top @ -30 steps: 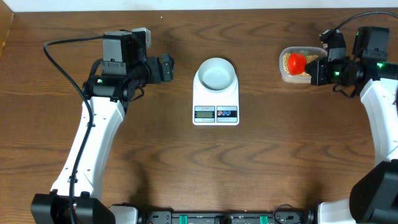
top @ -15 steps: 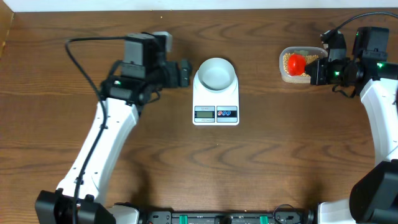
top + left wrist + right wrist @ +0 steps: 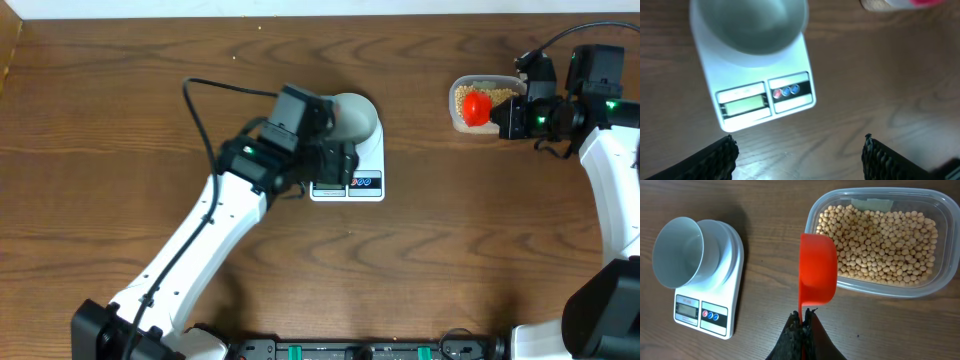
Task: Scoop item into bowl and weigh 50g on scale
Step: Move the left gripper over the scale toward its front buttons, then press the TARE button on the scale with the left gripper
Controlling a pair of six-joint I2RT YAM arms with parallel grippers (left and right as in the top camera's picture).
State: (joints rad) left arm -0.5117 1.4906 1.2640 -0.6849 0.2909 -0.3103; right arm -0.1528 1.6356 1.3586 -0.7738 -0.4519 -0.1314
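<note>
The pale bowl point(image 3: 358, 116) stands on the white scale point(image 3: 368, 158), empty in the wrist views. My left gripper point(image 3: 338, 165) hovers over the scale's front left, covering its display from overhead. In the left wrist view its fingers point(image 3: 715, 160) stand wide apart above bare wood, just in front of the scale point(image 3: 760, 107), and the left gripper point(image 3: 800, 152) is open and holds nothing. My right gripper point(image 3: 802, 317) is shut on the handle of a red scoop point(image 3: 817, 270). The scoop's cup hangs at the near left rim of the clear tub point(image 3: 935, 287) of tan beans point(image 3: 885, 240).
The tub point(image 3: 486, 122) sits at the back right of the brown wooden table point(image 3: 450, 250). A black cable point(image 3: 225, 88) loops up from the left arm. The table's far edge meets a white wall.
My left arm has swung right, from left of the scale to over its front left corner. The right arm and the scoop have not moved.
</note>
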